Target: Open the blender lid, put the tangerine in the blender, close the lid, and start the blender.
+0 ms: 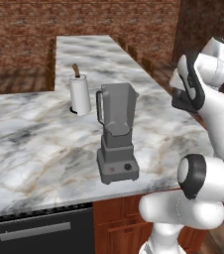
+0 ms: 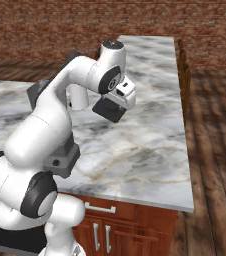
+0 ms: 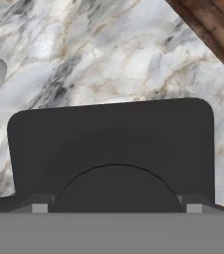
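Hand clamped on square matte dark blender lid, above veined marble counter; blender jar uncapped.

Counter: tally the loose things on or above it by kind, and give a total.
Blender: 1
Blender lid: 1
Paper-towel roll: 1
Total: 3

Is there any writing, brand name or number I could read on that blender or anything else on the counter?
None: no words, brands or numbers can be read.
The blender base carries a plain dark knob and a small red button, both unlabelled.
The paper-towel roll is blank white.
The blender lid is plain dark.
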Tool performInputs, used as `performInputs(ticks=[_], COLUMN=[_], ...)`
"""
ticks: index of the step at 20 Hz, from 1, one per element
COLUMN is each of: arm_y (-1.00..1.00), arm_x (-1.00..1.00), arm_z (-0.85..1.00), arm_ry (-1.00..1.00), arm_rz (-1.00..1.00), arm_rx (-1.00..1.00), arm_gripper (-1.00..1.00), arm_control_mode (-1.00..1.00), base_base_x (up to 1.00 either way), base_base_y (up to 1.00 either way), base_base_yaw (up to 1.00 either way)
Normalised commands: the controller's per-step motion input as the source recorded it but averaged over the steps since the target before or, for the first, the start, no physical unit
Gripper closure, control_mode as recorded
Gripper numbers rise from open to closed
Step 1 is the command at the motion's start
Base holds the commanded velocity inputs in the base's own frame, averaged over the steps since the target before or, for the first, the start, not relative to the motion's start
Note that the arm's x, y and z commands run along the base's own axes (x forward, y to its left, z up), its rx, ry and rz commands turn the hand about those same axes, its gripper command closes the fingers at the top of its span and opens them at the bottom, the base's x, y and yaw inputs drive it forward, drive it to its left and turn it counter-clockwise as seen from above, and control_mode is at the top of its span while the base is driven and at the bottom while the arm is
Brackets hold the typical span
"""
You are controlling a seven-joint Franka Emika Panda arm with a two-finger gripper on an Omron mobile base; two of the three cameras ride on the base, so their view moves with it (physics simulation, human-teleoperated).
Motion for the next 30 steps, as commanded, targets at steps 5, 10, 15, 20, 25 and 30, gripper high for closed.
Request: performInputs(ticks=[5, 10, 15, 20, 25, 30], arm_y=[0.57, 0.64, 0.76, 0.86, 0.58, 0.22], arm_x=[-0.20, -0.41, -0.43, -0.18, -0.01, 0.13], arm_z=[0.93, 0.73, 0.26, 0.00, 0.13, 0.23], arm_ry=[-0.07, -0.06, 0.00, 0.01, -0.02, -0.08], arm_rz=[0.00, 0.00, 0.00, 0.01, 0.01, 0.00], arm_rx=[-0.01, -0.01, -0.02, -0.02, -0.01, -0.02], arm_gripper=[1.00, 1.00, 1.00, 1.00, 1.00, 1.00], arm_control_mode=[-1.00, -1.00, -1.00, -1.00, -1.00, -1.00], base_base_x=[0.00, 0.00, 0.00, 0.00, 0.00, 0.00], base_base_y=[0.00, 0.00, 0.00, 0.00, 0.00, 0.00], base_base_yaw=[0.00, 0.00, 0.00, 0.00, 0.00, 0.00])
